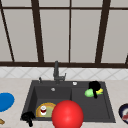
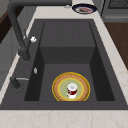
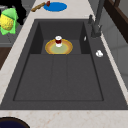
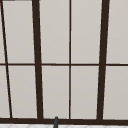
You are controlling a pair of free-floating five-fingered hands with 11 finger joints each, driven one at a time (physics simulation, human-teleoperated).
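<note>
My right hand [image 1: 94, 86] hangs above the sink's [image 1: 105, 116] shallow right side with its fingers curled round an ear of corn [image 1: 90, 93], yellow kernels showing through green husk. From the right-hand camera the same corn [image 3: 7, 22] sits high at the frame's top-left corner, black fingers closed over its top, well clear of the basin floor beneath it.

Nearest the front camera, a big red ball [image 1: 67, 114] hides the front rim, below and to the left of the corn. Left of that, my left hand [image 1: 28, 116] floats idle at the sink's front-left corner; I cannot tell how its fingers stand.

Down and left of the right hand, in the deep basin, a yellow-rimmed plate [image 2: 71, 87] carries a small red-and-white jar [image 2: 71, 90], upright at its middle. Behind, the dark faucet [image 1: 56, 72] rises before the window [image 4: 70, 60].

On the counter, a blue plate [image 1: 5, 101] lies far left, a dark plate with food [image 2: 84, 9] far right.

My judgement: keep the grip firm on the husk, move slowly and stay high over the rim. The jar's label shows no readable writing.
</note>
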